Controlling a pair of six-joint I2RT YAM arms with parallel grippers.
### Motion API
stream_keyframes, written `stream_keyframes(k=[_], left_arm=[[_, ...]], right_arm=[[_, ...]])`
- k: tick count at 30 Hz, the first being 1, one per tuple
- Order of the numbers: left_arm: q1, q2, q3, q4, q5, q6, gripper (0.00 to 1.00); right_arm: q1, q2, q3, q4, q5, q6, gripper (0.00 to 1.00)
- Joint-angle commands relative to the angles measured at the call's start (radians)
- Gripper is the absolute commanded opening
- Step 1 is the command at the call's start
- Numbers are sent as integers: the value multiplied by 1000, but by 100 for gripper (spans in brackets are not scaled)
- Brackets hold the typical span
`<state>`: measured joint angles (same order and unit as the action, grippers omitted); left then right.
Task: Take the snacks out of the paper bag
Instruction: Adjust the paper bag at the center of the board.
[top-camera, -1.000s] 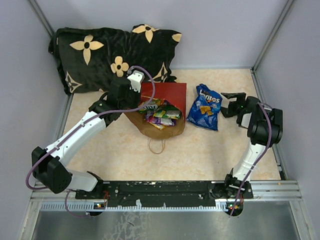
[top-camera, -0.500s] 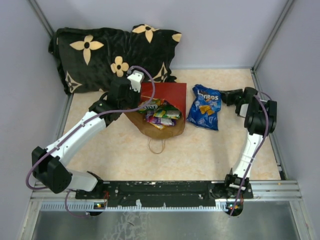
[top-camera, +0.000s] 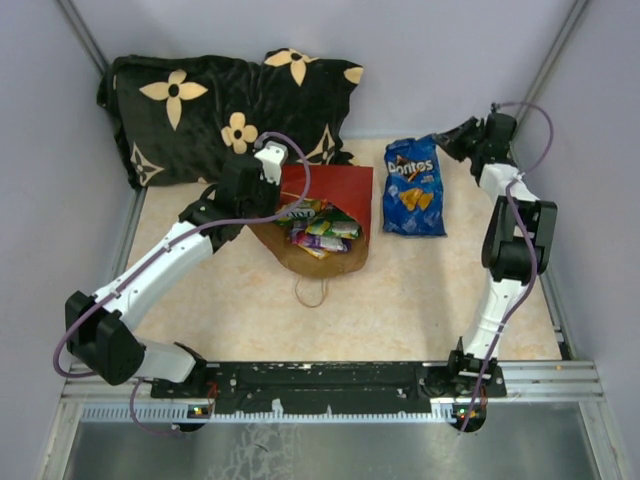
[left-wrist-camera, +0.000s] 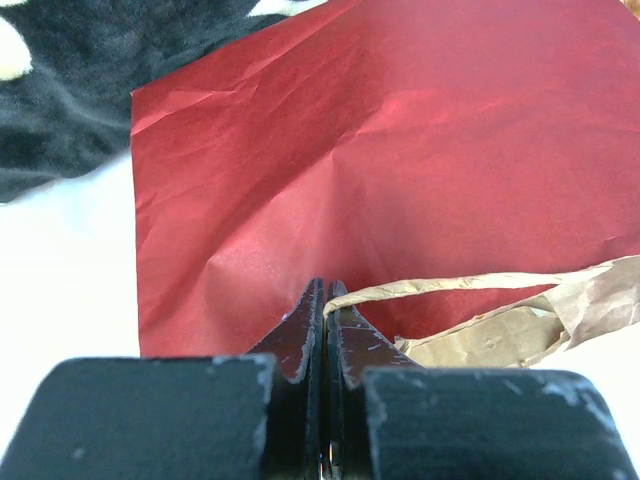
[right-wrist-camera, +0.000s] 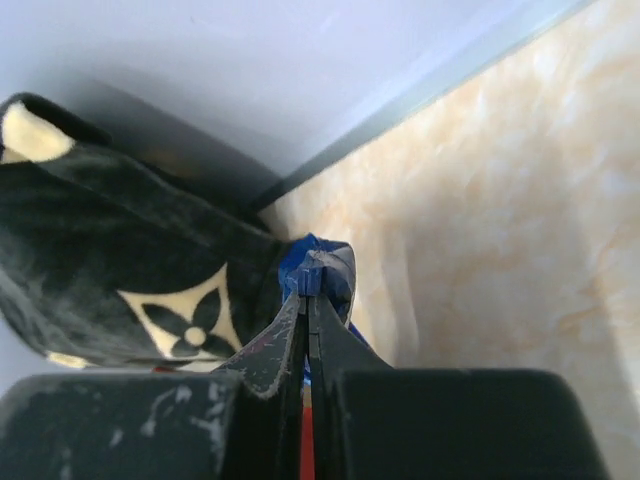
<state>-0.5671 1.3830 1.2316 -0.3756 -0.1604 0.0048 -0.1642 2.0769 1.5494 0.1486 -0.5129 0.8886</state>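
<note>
The red paper bag (top-camera: 335, 187) lies on its side mid-table, its brown mouth facing the arms and several snacks (top-camera: 322, 228) showing in it. My left gripper (top-camera: 283, 207) is at the mouth's left edge. In the left wrist view the left gripper (left-wrist-camera: 325, 292) is shut on the bag's tan cord handle (left-wrist-camera: 470, 285), over the red paper (left-wrist-camera: 400, 150). A blue Doritos bag (top-camera: 412, 185) lies right of the paper bag. My right gripper (top-camera: 447, 143) is shut on its far top corner, and the right wrist view shows the blue foil (right-wrist-camera: 325, 262) pinched at the right gripper (right-wrist-camera: 307, 297).
A black flower-patterned pillow (top-camera: 220, 110) fills the back left, touching the paper bag's far end; it also shows in the right wrist view (right-wrist-camera: 130, 260). The bag's other cord handle (top-camera: 312, 292) loops toward the arms. Walls (top-camera: 590, 120) stand close behind and right of the right gripper.
The right gripper swung to the back, shut on the Doritos bag's corner and dragged it toward the back wall. The left arm and paper bag have not moved.
</note>
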Motion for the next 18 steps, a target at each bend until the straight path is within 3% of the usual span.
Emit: stream_keyframes(k=[1,2,3,4,6,9,11,14,18], left_arm=[[14,2,24,-6,-32,14,0],[14,3,24,-5,-33,13,0],[14,4,23,-4,-32,12,0],[14,6,24,-2,-31,12,0],[14,13,26,-2,-29,11,0],[14,25,32,-2,-27,9,0],[14,29,32,3,-24,8,0],[14,38,31,8,-19,5,0],[15,36,23,-1,-14,0,0]], right_arm=[[-2,-87,78,-147,208,-313,15],[0,-91,70,-176,274,-352,57],[5,-99,56,-203,341,-388,76],[17,-109,42,-235,406,-416,84],[59,-143,9,-287,585,-468,91],[155,-219,-70,-267,902,-539,93],[232,-260,-122,-168,960,-611,83],[284,-208,-93,-141,838,-651,60],[285,40,194,-401,698,-611,56]])
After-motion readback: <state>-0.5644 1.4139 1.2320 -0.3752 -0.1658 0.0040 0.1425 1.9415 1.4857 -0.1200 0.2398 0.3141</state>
